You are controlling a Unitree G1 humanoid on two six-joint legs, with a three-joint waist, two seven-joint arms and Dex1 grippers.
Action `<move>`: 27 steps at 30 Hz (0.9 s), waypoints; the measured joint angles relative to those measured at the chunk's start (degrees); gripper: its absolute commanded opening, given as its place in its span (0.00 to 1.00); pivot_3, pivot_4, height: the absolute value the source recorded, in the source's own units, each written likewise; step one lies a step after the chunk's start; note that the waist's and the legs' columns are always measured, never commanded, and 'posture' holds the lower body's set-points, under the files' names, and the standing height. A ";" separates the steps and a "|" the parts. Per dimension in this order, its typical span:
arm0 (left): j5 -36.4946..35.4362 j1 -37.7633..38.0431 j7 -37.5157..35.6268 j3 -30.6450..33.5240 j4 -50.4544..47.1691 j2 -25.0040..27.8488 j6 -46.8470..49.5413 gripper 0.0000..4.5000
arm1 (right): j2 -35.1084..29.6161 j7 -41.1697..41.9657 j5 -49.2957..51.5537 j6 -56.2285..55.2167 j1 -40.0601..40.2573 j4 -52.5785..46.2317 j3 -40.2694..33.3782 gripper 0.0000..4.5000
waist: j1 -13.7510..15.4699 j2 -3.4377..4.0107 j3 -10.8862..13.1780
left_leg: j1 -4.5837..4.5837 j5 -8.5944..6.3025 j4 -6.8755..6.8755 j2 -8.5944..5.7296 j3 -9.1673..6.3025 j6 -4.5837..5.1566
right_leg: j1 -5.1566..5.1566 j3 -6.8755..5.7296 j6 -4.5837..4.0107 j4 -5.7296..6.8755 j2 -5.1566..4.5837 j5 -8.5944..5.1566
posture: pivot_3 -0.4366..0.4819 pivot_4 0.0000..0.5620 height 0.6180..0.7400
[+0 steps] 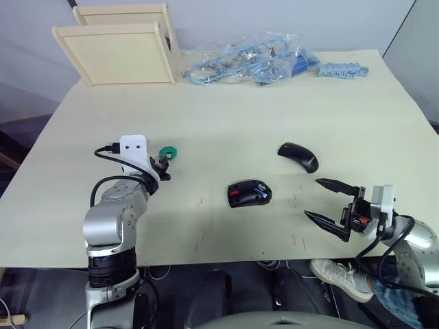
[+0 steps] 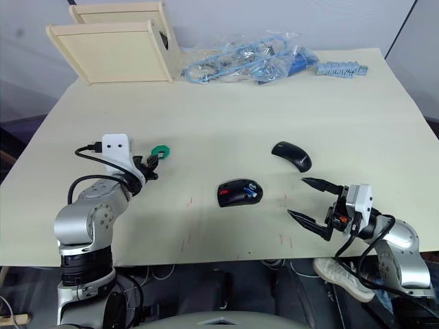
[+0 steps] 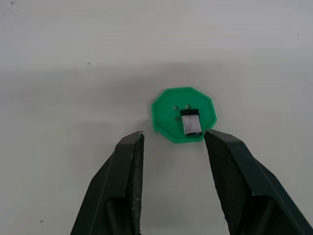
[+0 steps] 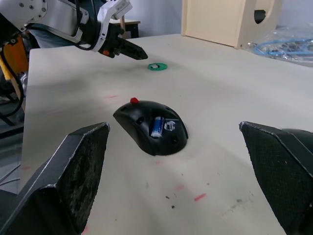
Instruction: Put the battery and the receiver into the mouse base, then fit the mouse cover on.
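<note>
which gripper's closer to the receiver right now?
Left. The left gripper sits open right at the receiver, which lies on the green disc. The right gripper is far across the table, beyond the mouse base.

Bright even overhead light, pale counter (image 1: 226,110) softly washed, short faint shadows under the mouse base (image 4: 151,127) and green disc (image 3: 184,115), dull sheen on the mouse cover (image 1: 299,156), near end effector fingers (image 4: 73,181) blurred

A lab or workshop: a plain pale table (image 1: 226,116) with red marks, wooden boxes (image 1: 120,42) far left, bagged blue cables (image 1: 250,63) at the far edge.
</note>
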 measured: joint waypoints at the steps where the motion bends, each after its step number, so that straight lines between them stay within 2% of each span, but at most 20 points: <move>1: 0.45 0.00 0.34 -0.04 0.61 -0.34 -0.59 0.47 | -0.02 0.10 0.00 0.12 -0.22 0.22 -0.02 1.00 | 0.00 0.00 0.00 | 0.00 0.00 0.00 0.00 0.00 0.00 | 0.00 0.00 0.00 0.00 0.01 0.00 | 0.48 0.27 1.00; 10: 2.40 -1.25 1.08 -0.22 5.78 -2.84 -5.60 0.47 | -0.04 0.35 -0.03 1.01 -1.85 0.42 -0.03 1.00 | 0.14 -0.01 0.01 | -0.03 0.01 0.01 -0.02 0.00 -0.01 | 0.00 -0.01 0.00 -0.02 -0.01 0.00 | 0.48 0.27 1.00; 27: 3.04 -3.21 0.07 -1.86 8.74 -3.47 -7.94 0.47 | -0.02 -0.14 -0.13 1.73 -2.90 1.01 -0.01 1.00 | 0.11 -0.01 0.01 | -0.03 0.01 0.01 -0.02 -0.01 -0.01 | 0.00 -0.01 0.00 -0.01 -0.01 0.00 | 0.48 0.27 1.00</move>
